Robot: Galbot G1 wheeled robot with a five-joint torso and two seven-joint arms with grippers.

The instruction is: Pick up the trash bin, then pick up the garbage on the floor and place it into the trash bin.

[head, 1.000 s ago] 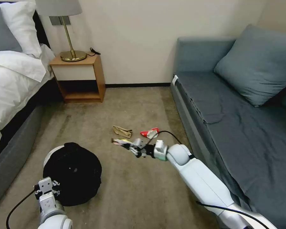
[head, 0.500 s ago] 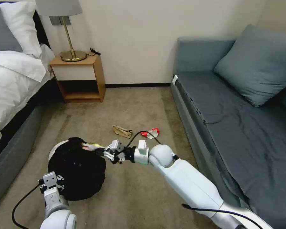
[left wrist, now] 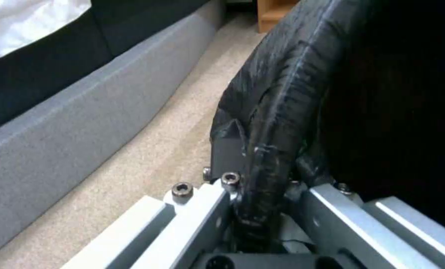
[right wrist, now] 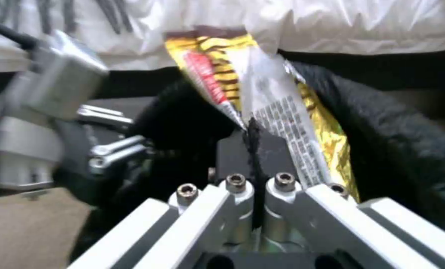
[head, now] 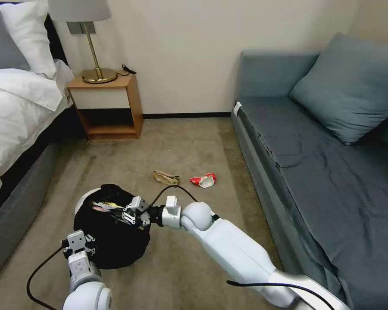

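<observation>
Both grippers are gripping: the left (left wrist: 262, 209) is pinching the bin's (head: 112, 241) rim, the right (right wrist: 255, 149) is holding the wrapper (right wrist: 262, 108) over it.

Open carpet (head: 189, 142) surrounds the trash bin (head: 112, 232); bed (head: 17, 129) crowds its left; sofa (head: 314, 163) stands well right.
</observation>
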